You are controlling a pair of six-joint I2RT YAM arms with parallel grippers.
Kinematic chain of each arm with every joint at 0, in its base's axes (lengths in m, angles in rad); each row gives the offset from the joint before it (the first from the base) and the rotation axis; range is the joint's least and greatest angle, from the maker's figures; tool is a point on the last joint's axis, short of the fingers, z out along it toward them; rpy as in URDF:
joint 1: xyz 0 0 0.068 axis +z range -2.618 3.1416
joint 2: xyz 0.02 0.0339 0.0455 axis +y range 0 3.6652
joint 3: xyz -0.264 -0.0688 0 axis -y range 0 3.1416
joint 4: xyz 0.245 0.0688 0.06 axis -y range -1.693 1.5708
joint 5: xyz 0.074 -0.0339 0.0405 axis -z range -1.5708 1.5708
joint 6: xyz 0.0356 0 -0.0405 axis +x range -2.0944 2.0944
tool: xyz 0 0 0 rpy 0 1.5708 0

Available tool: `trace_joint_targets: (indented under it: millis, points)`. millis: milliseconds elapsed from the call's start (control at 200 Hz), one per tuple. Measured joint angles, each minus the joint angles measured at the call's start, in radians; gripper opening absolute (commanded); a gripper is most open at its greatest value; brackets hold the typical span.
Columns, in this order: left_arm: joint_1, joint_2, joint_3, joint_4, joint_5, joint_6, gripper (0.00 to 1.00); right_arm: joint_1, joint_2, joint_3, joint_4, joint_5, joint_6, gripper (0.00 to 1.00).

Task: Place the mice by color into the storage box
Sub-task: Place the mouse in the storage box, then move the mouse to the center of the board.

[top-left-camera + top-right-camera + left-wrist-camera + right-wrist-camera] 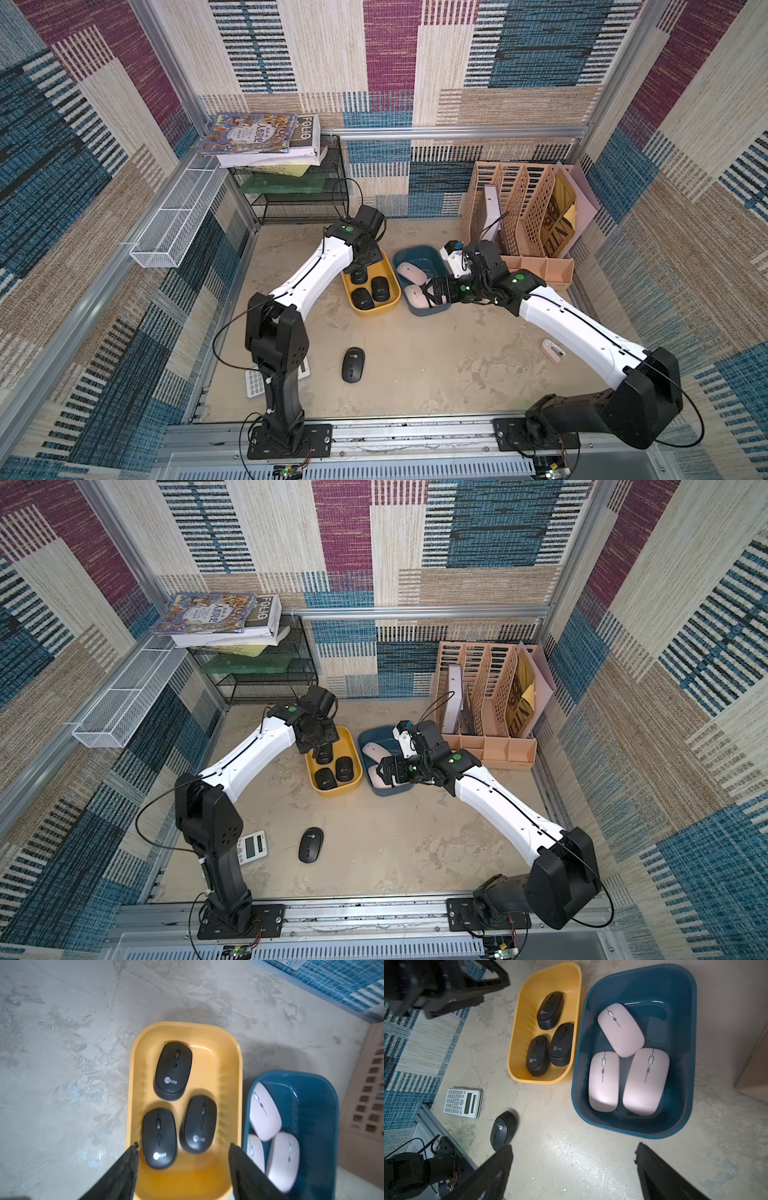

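The loose black mouse (353, 364) lies on the desk (436, 365) well nearer than the yellow box (376, 312), long axis aimed at it, nearer the left arm (307, 278); the left fingers (124, 1167) hang open and empty above that box, and the right fingers (496, 1172), wide open and empty, hover beside it.

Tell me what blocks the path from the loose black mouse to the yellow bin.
Nothing visible: bare table lies between the black mouse and the yellow bin; the calculator sits off to the side.
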Motion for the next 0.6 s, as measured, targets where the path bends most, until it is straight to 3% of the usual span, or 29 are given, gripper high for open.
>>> trace_joint_targets:
  millis: [255,320,376,481,601]
  points:
    - [-0.110,-0.536,-0.499,0.000,0.138,0.064,0.78,-0.011,-0.036,-0.019,-0.001,-0.002,-0.005,0.96]
    - [-0.163,-0.673,-0.640,-0.030,0.182,0.045,1.00,-0.017,-0.045,-0.013,-0.003,-0.004,-0.009,0.96]
    - [-0.216,-0.761,-0.738,-0.058,0.214,0.013,0.99,-0.020,-0.050,-0.006,-0.003,-0.004,-0.012,0.96]
    - [-0.309,-0.833,-0.847,-0.097,0.233,-0.048,0.99,-0.022,-0.051,0.006,-0.002,-0.009,-0.016,0.96]
    - [-0.363,-0.794,-0.872,-0.106,0.233,-0.085,0.99,-0.020,-0.048,0.010,-0.002,-0.016,-0.016,0.96]
